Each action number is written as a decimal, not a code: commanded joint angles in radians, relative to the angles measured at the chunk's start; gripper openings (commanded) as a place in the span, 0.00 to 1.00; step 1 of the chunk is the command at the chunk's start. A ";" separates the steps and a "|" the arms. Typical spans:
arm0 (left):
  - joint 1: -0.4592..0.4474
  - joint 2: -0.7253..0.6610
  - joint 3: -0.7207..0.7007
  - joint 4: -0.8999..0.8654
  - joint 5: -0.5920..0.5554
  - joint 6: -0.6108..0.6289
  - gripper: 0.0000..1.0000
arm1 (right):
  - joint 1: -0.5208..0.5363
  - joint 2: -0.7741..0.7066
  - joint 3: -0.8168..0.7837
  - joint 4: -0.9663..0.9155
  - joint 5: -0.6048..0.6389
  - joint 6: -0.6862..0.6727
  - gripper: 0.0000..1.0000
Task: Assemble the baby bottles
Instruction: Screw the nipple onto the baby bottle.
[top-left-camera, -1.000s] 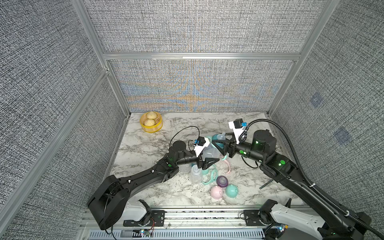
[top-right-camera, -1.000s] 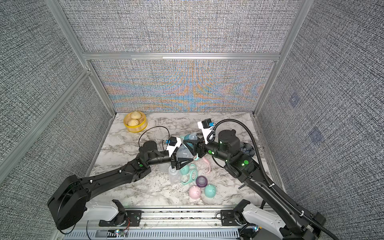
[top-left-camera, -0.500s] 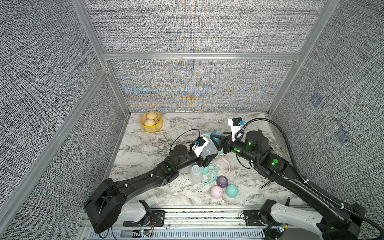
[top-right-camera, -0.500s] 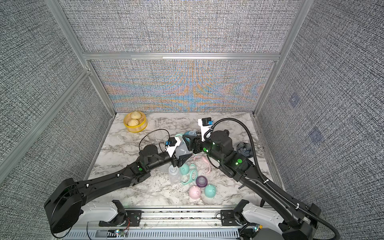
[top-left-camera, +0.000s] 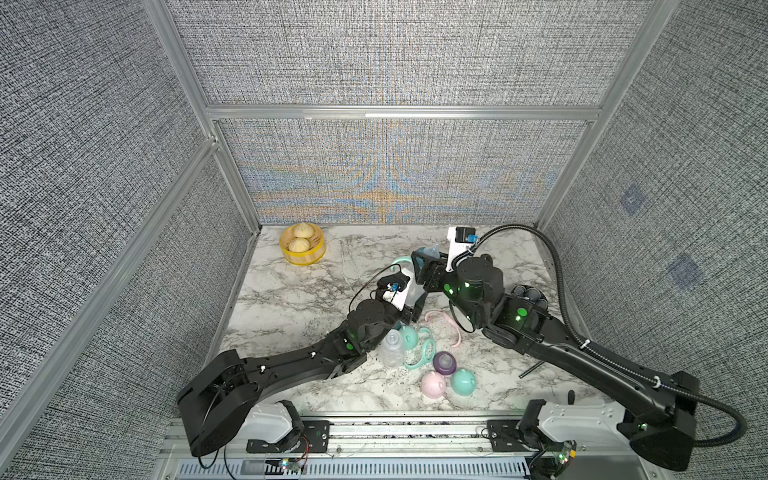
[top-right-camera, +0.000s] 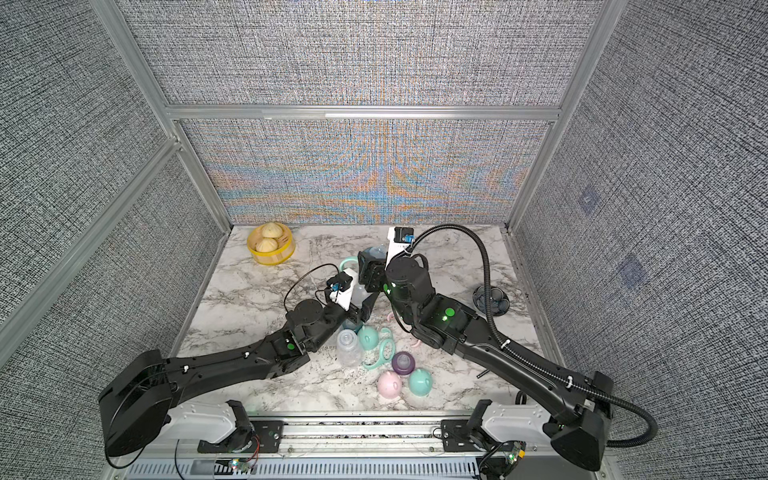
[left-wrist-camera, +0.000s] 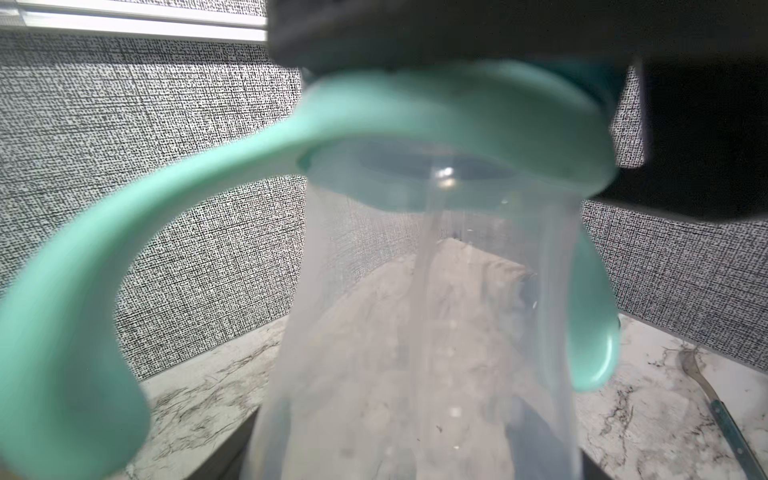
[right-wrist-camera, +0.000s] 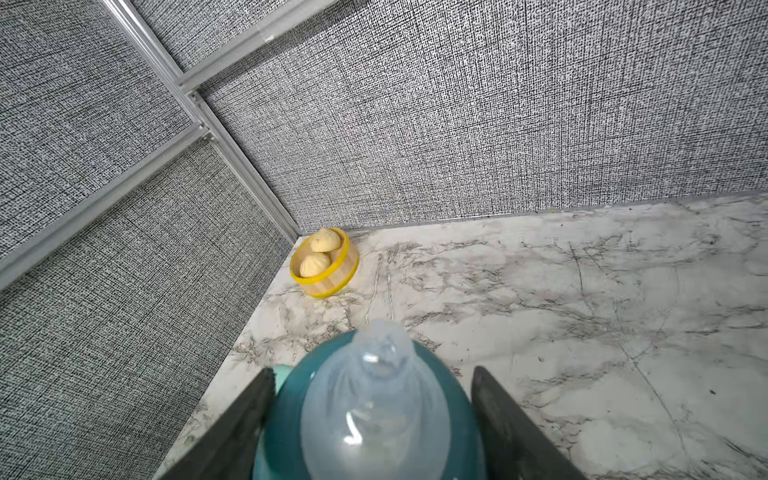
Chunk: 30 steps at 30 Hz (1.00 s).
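Bright, even light with soft shadows; moiré on the back wall (top-left-camera: 390, 174), left wrist view's mint handle (left-wrist-camera: 75, 332) blurred.

Two buns (top-left-camera: 297, 244), one basket (top-left-camera: 306, 257), three handles (top-left-camera: 424, 354) (one pink).

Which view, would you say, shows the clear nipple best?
The right wrist view: the nipple fills the foreground between the fingers of the right hand. In both top views it is tiny, beside that hand. The left wrist view looks through the bottle and misses it.
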 joint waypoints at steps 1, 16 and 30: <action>-0.002 -0.007 -0.001 -0.016 -0.053 0.087 0.00 | -0.004 -0.026 -0.002 -0.026 -0.132 -0.052 0.73; 0.135 -0.037 0.031 -0.149 0.578 -0.071 0.00 | -0.249 -0.281 -0.149 -0.061 -0.682 -0.232 0.85; 0.184 0.002 0.028 -0.058 0.885 -0.198 0.00 | -0.272 -0.332 -0.262 -0.013 -0.646 -0.264 0.80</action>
